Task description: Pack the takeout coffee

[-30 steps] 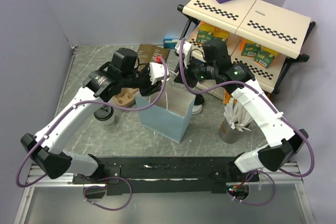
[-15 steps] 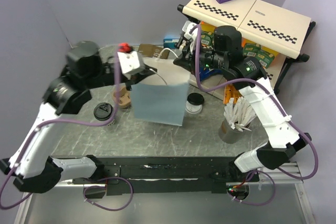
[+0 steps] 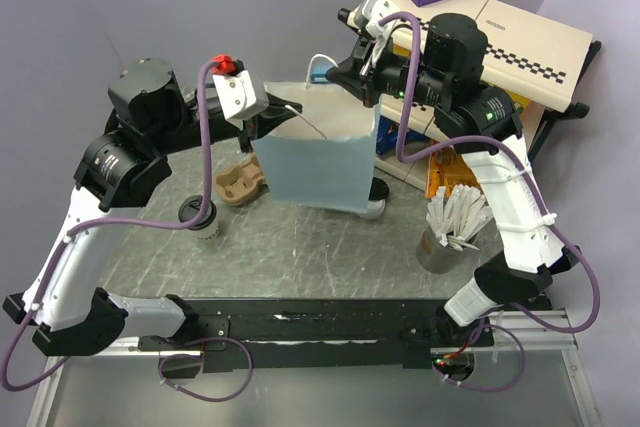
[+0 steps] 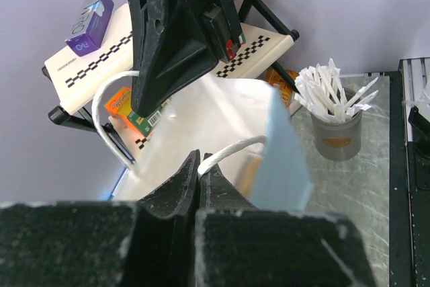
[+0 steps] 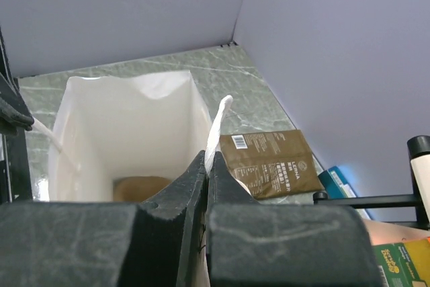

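Step in hand: bag (image 3: 318, 162) hoisted by both handles, mouth spread. Left gripper (image 4: 199, 167) clamped shut on left handle (image 4: 232, 147), right gripper (image 5: 205, 165) on right handle (image 5: 217, 126). Takeout coffee (image 3: 200, 217) down left of bag, unpacked. Next, likely: lower bag, free one gripper for takeout coffee.

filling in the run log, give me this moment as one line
left gripper: shut on bag handle | right gripper: shut on other handle | bag: held open between arms | cup: lidded, outside bag, to its left
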